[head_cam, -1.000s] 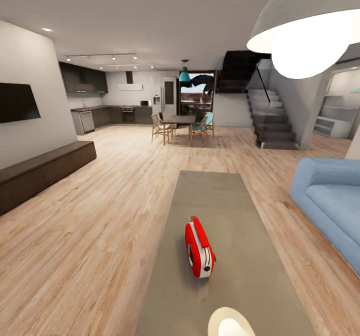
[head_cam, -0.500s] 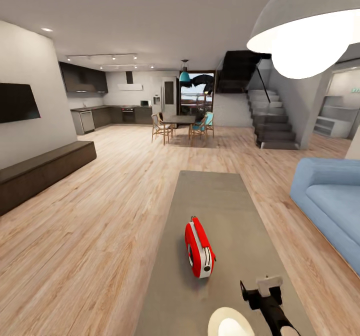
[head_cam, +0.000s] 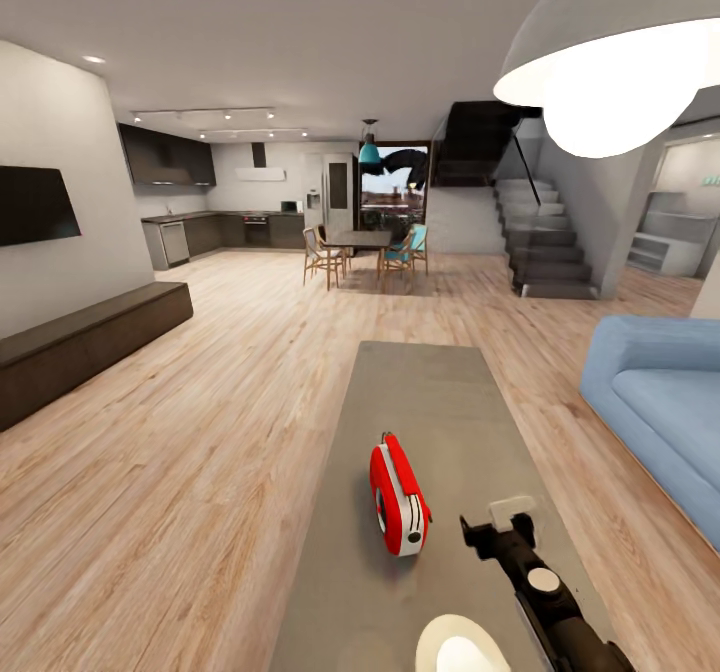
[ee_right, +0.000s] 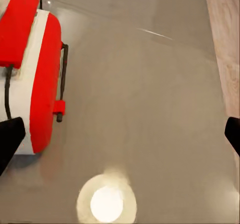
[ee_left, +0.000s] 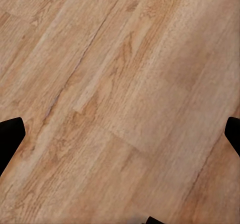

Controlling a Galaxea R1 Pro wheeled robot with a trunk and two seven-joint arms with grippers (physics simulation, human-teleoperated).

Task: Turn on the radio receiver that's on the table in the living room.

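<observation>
The red radio receiver [head_cam: 399,497], with its white end panel and thin top handle, stands on the long grey table [head_cam: 420,392] near its close end. My right gripper [head_cam: 492,520] hovers over the tabletop just right of the radio, apart from it, jaws open with nothing between them. In the right wrist view the radio [ee_right: 35,79] lies off to one side, the grey table [ee_right: 150,84] spreads below, and dark fingertips [ee_right: 10,136] sit wide at the frame edges. My left gripper [ee_left: 120,134] hangs open over light wood floor [ee_left: 125,59].
A blue sofa [head_cam: 660,402] flanks the table on the right. A long dark bench [head_cam: 80,337] lines the left wall. A white dome lamp [head_cam: 620,52] hangs overhead. The dining table with chairs [head_cam: 365,247] and stairs [head_cam: 545,242] stand far back.
My right arm has come up into the head view from below and moved forward along the table, closing in beside the radio. The radio has stayed put.
</observation>
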